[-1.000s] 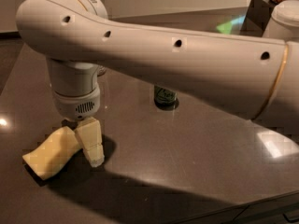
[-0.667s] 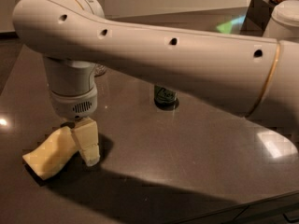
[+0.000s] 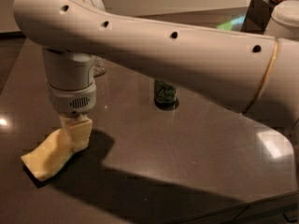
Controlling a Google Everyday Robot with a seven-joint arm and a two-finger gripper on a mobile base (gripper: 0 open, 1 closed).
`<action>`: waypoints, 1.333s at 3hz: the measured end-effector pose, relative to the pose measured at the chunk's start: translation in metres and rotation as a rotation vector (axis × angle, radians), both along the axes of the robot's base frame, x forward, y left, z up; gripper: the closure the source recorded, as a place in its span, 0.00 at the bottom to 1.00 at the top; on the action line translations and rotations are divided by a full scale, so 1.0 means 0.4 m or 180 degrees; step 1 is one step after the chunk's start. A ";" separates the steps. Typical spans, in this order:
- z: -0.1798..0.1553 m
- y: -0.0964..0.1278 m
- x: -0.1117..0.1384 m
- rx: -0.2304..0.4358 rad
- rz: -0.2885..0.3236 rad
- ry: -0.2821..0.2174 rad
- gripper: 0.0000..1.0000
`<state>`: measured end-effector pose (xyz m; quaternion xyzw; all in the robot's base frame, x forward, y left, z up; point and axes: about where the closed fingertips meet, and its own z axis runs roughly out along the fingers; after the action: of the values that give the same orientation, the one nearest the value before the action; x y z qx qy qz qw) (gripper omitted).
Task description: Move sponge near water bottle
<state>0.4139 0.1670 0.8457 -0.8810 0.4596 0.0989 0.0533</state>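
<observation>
The pale yellow sponge (image 3: 46, 157) lies at the front left of the dark table, its right end tilted up into my gripper (image 3: 75, 133). The gripper hangs straight down from the big white arm (image 3: 177, 55), and its yellowish fingers (image 3: 81, 133) are closing on that raised end. The far end of the sponge rests on the table. Only the ribbed clear bottom of the water bottle (image 3: 99, 67) shows behind the arm, at the back left; the rest is hidden.
A green drink can (image 3: 164, 93) stands mid-table behind the arm. A white lidded container (image 3: 286, 17) and a dark box (image 3: 258, 10) stand at the back right. The table's front edge (image 3: 261, 204) runs along the lower right.
The gripper's finger has moved left against the sponge's raised end, closing the gap seen earlier. The sponge has stayed in nearly the same place.
</observation>
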 end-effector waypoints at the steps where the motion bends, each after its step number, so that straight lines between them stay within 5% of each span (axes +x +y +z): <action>1: 0.020 -0.016 0.040 0.0058 -0.0244 0.0062 0.84; 2: 0.048 -0.064 0.141 0.0138 -0.0681 0.0074 1.00; 3: 0.078 -0.152 0.292 0.0214 -0.1319 -0.0012 1.00; 4: 0.087 -0.210 0.385 0.0175 -0.1735 -0.0182 1.00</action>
<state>0.5680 0.0829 0.8807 -0.7255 0.6751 0.0685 0.1148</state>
